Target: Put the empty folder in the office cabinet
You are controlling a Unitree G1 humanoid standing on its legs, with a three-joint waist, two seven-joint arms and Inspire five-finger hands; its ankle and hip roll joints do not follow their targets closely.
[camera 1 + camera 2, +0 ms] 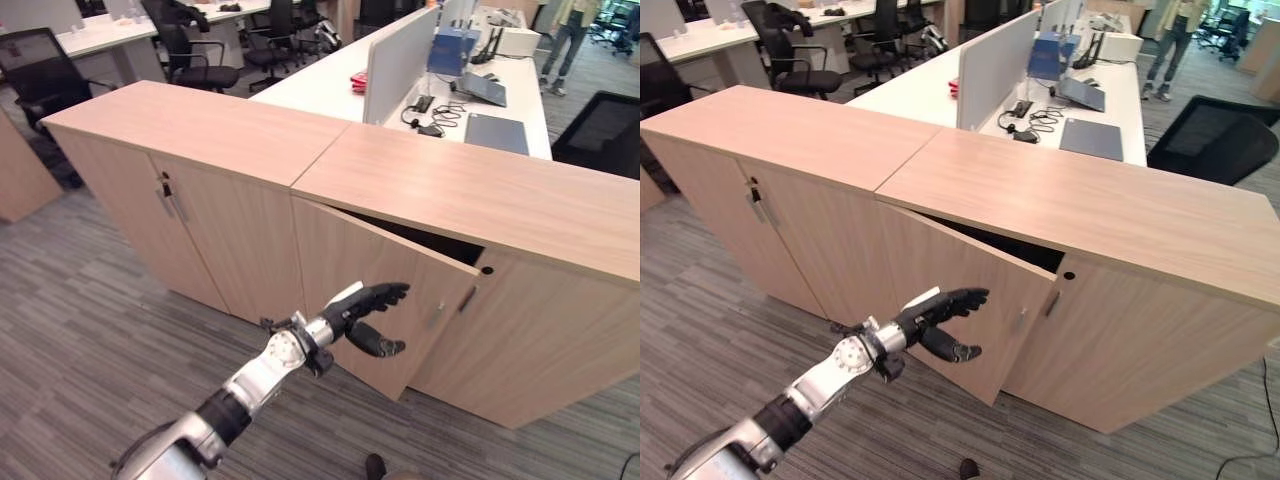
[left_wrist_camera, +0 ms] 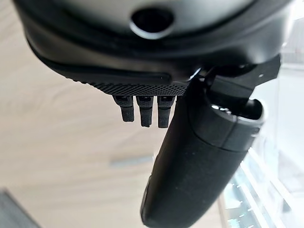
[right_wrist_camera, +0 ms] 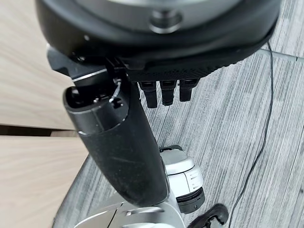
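Light-wood office cabinet [image 1: 470, 210]: a long, low row of units is being shown standing on grey striped carpet [image 1: 90, 350], with a flat wooden top.
Ajar cabinet door [image 1: 375, 290]: the wood-grain door is being held partly open, its free edge swung outward and a dark gap being left along its top edge; a slim metal handle [image 1: 437, 314] is being carried near that free edge.
Closed doors [image 1: 175, 235]: the doors of the unit further to the left are being kept shut, with small metal handles [image 1: 166, 192] where they meet.
Left hand [image 1: 370, 312]: the dark hand is being held out in front of the ajar door with its fingers straight and spread from the thumb, nothing being held in it; whether it is touching the door cannot be told. In the left wrist view the fingers [image 2: 145, 110] are being seen pointing at the wood panel, the metal handle [image 2: 132, 161] lying beyond them.
Right hand [image 3: 164, 92]: it is being seen hanging over the carpet, fingers relaxed, nothing being held.
Empty folder: its place cannot be told from these views.
White office counter [image 1: 320, 85]: it is being seen behind the cabinet, carrying a grey divider screen [image 1: 398, 60], a dark laptop [image 1: 496, 132] and cables.
Person [image 1: 568, 40]: someone is being seen standing at the far end of the counter.
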